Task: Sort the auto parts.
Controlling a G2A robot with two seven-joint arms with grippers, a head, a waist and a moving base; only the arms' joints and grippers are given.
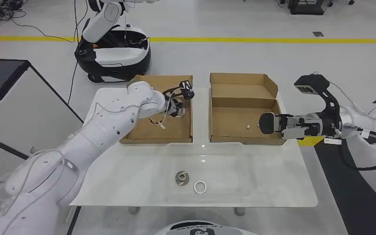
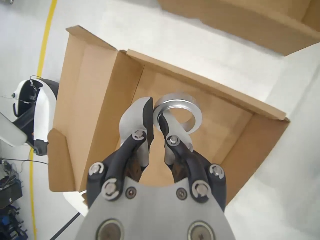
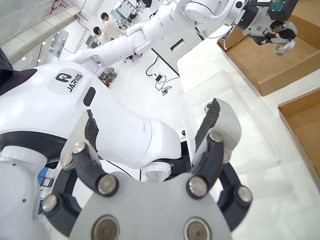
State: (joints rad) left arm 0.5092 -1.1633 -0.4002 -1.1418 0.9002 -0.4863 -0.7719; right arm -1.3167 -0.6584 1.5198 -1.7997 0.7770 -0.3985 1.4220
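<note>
From the top view, the left claw (image 1: 176,107) hangs over the left cardboard box (image 1: 179,130), inside its walls and toward the far half. The right claw (image 1: 267,123) sits at the outer wall of the right cardboard box (image 1: 235,114), pointing across it toward the other arm. Two parts lie on the tabletop (image 1: 258,176) near the front edge, just beside each other: a flanged metal part (image 1: 183,177) and a white ring (image 1: 200,187). Both lie between the arms, well apart from either claw, and I judge the left claw slightly nearer.

In the left wrist view, the left claw (image 2: 153,112) is narrow, pinching a metal ring (image 2: 180,104) by its rim, one finger outside and the other through the hole. The ring is tilted, clear of the cardboard, with the box floor (image 2: 220,131) straight beyond it. That is the relation that counts: the drop spot lies directly past the fingertips, so the release seems to need no sideways shift.

In the right wrist view, the right claw (image 3: 152,118) is spread wide and holds nothing. Far across the tabletop, the left claw (image 3: 277,39) carries the metal ring (image 3: 283,48) above the left box (image 3: 270,73).
</note>
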